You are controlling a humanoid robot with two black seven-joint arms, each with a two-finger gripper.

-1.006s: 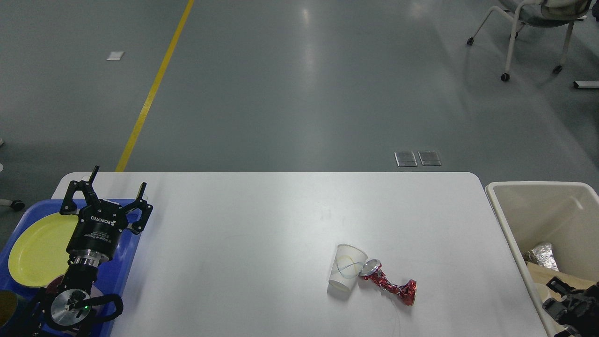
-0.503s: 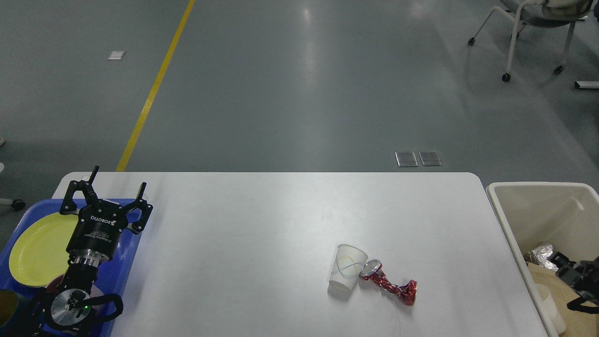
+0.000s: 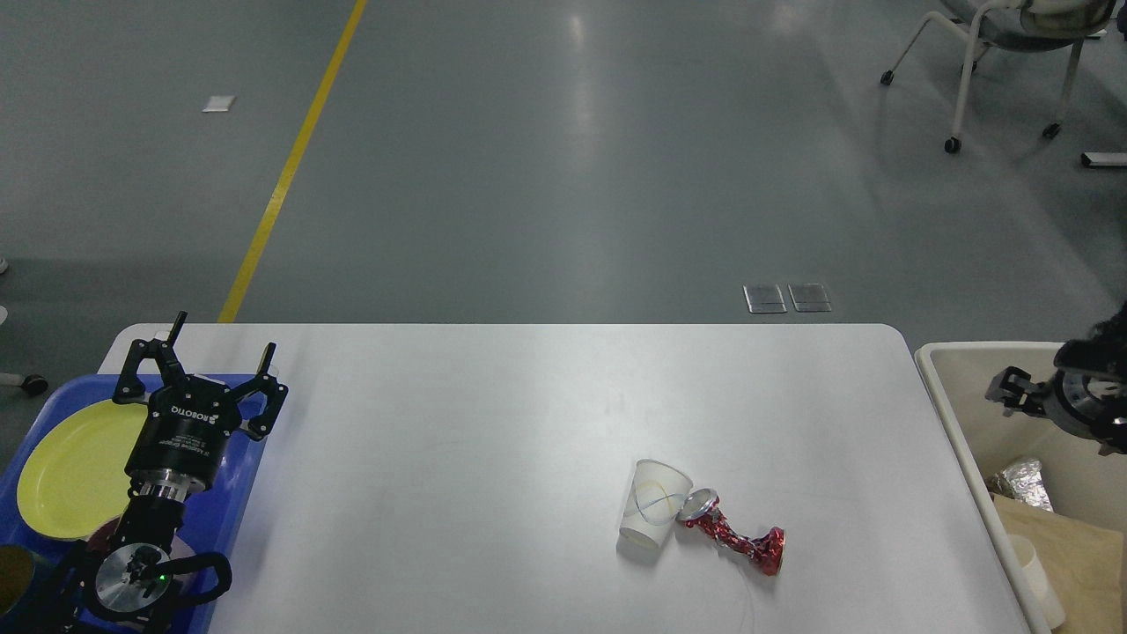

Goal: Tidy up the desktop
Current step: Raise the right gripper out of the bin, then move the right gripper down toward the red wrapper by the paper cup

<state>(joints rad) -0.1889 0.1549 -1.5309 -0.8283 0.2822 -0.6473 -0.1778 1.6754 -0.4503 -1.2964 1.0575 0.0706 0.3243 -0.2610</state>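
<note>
1. Your left gripper (image 3: 220,352) is at the left end of the big white desktop with round corners (image 3: 493,423). It points up and away from you, over the far right part of the flat blue tray (image 3: 231,519).
2. Its two black fingers are spread wide apart. Nothing is between them.
3. Your right gripper (image 3: 1012,390) comes in from the right edge. It hangs over the big beige plastic bin (image 3: 946,387), near the bin's far left corner. It points mostly down.
4. The right gripper looks small and dark, but its fingers are wide apart.
5. The blue tray sits on the left end of the desktop. A round yellow plate (image 3: 70,471) lies in it. Your left arm hides part of the tray.
6. The beige bin stands just past the right end of the desktop. In it you can see a ball of crinkled silver foil (image 3: 1020,482), a flat brown piece of cardboard (image 3: 1070,550) and a small white cup (image 3: 1034,572).
7. The white desktop fills the near middle of the view. Two things lie on it, right of the middle and near your side.
8. One is a white paper cup (image 3: 653,509), tipped over on its side.
9. The other is a squashed red drink can (image 3: 731,534). Its silver top touches the cup.
</note>
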